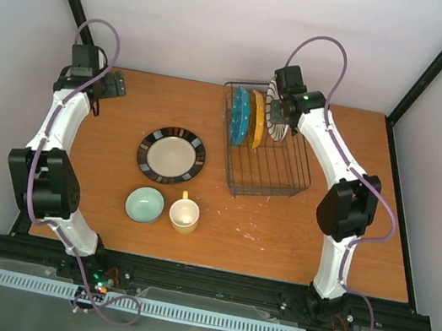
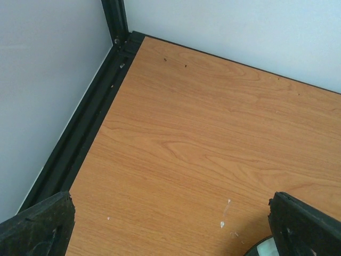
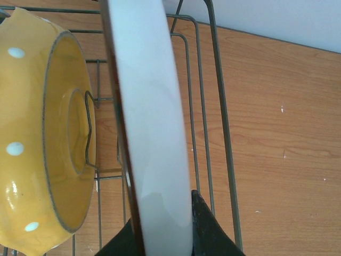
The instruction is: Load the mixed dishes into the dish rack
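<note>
**Right gripper: striped plate on edge at the rack slot**

My right gripper (image 3: 165,241) is clamped on the rim of the white striped plate (image 3: 152,133). I hold the plate upright, on edge, over the far end of the dish rack (image 1: 272,193).

Governing relation: the plate's face runs parallel to the yellow plate (image 3: 58,133), which stands on edge in the rack just beside it, on my left. A narrow gap with an upright wire divider (image 3: 88,133) separates the two. The teal plate (image 1: 239,116) stands one slot further left. The free slot lies straight below my fingers, along the plate's own plane, so I judge that the next move needs a straight descent with no twist. Any tilt toward the yellow plate risks contact.

I cannot tell whether the lower rim is touching the rack floor.

My left gripper (image 2: 170,229) is spread wide and holds nothing. It hangs over bare table (image 2: 202,133) at the far left corner, well apart from the rack.

The dark-rimmed plate (image 1: 171,155), mint bowl (image 1: 145,204) and mug (image 1: 185,215) lie on the table, nearer my left arm.
</note>
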Robot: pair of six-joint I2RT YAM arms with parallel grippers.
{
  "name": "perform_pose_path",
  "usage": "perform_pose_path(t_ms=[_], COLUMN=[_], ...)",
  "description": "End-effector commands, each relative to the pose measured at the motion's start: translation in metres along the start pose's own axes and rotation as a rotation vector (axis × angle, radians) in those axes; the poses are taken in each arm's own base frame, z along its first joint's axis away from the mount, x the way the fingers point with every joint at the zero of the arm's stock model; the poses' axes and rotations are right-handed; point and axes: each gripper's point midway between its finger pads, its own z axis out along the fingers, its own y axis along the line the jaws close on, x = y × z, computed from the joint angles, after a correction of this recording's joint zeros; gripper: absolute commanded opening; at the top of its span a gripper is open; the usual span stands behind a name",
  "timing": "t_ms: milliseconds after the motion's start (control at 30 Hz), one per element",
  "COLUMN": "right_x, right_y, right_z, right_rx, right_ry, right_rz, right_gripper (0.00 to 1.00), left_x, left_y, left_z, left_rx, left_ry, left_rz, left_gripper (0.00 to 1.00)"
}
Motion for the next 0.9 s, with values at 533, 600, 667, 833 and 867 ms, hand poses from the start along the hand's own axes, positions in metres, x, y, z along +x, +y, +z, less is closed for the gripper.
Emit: perform_pose_path(t_ms=[533, 600, 667, 833, 867], right_x=[0.051, 0.053, 0.053, 0.056, 0.058], right_y=[0.027, 0.021, 0.021, 0.030, 0.033], right_z=[0.035, 0.034, 0.035, 0.045, 0.048], right_rx=[0.061, 0.101, 0.105, 0.074, 0.062], right_ry=[0.088, 0.094, 0.095, 0.124, 0.137], right_rz=[-0.128, -0.123, -0.123, -0.132, -0.136], right_gripper=[0.03, 0.03, 0.03, 0.03, 0.03], left_x=[0.032, 0.032, 0.031, 0.029, 0.028], left_y=[-0.003, -0.004, -0.005, -0.008, -0.008], left_z=[-0.001, 0.000, 0.000, 0.000, 0.000], left_rx=[-0.053, -0.051, -0.046, -0.039, -0.039], left_ry=[0.087, 0.089, 0.088, 0.086, 0.086], left_rz=[0.065, 0.066, 0.069, 0.074, 0.076], left_gripper=[1.00, 1.00, 1.00, 1.00, 1.00])
